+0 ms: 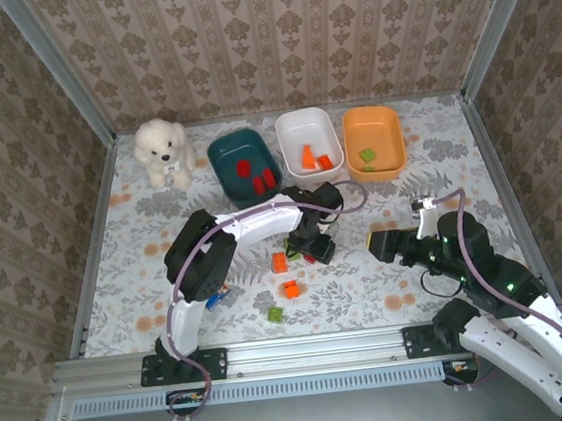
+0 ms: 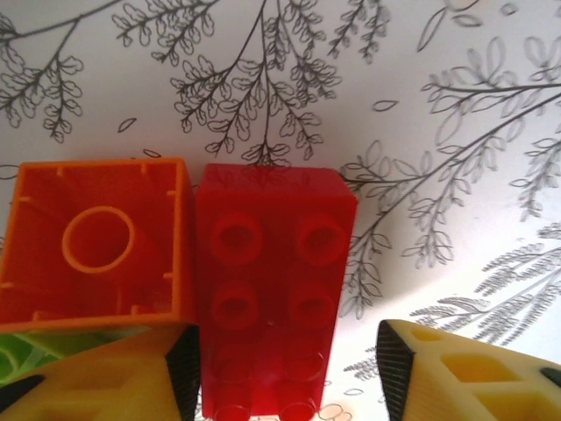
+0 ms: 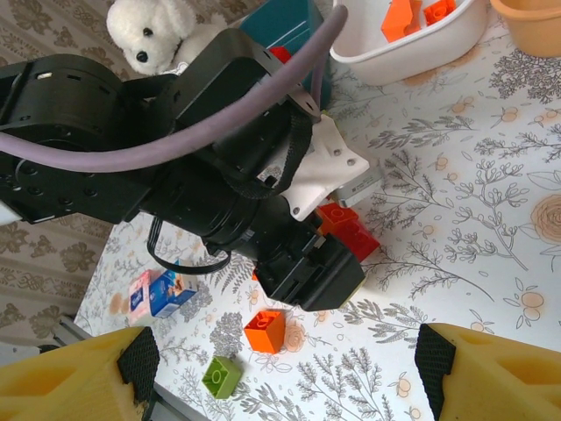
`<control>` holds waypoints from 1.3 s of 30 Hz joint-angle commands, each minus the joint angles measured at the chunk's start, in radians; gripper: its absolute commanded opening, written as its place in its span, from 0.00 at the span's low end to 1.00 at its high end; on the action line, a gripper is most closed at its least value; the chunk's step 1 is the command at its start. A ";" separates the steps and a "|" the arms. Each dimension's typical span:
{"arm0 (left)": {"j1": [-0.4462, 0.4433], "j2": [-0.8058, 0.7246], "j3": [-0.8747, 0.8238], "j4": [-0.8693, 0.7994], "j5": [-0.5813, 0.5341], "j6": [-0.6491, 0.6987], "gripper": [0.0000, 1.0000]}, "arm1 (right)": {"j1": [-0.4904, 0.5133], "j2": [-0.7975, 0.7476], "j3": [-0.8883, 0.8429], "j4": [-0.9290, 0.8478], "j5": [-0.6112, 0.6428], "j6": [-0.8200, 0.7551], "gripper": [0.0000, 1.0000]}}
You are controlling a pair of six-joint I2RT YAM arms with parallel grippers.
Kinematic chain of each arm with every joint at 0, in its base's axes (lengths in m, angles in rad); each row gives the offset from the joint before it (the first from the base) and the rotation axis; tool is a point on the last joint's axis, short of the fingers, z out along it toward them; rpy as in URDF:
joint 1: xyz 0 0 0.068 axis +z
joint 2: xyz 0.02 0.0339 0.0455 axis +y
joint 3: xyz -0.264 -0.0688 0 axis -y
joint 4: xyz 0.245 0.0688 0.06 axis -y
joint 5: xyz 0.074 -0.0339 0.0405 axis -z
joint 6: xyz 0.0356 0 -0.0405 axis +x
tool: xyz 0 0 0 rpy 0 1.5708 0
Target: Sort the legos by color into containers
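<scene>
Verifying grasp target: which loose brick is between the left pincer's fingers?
The red brick, studs up, sits inside the open left pincer. The orange brick beside it lies hollow side up, outside the pincer.

Black-jointed left arm [image 1: 262, 218] and right arm [image 1: 490, 284] wear glossy white shells and looping lilac cables [image 3: 219, 123]; green lights [image 1: 511, 288] at lower right; yellow plastic fingers [image 3: 61, 386], black pads [image 3: 140, 360].

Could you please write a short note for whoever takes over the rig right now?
Left hand: open, straddling a red brick on the table, not gripping it.
Right hand: open, empty.
Done: red bricks in the teal bin, orange in the white bin, green in the orange bin.
Left: that red brick, at least two orange bricks and a green brick, loose on the table.
</scene>
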 commanded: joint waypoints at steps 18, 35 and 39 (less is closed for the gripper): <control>-0.015 -0.114 0.113 -0.107 -0.145 -0.038 0.24 | 0.003 0.031 0.078 -0.006 0.032 -0.026 0.81; 0.559 0.018 0.377 -0.270 -0.066 -0.169 0.17 | 0.003 0.329 0.178 0.134 -0.032 -0.090 0.80; 0.574 0.135 0.498 -0.325 -0.067 -0.186 0.17 | 0.002 0.391 0.221 0.193 -0.029 -0.104 0.81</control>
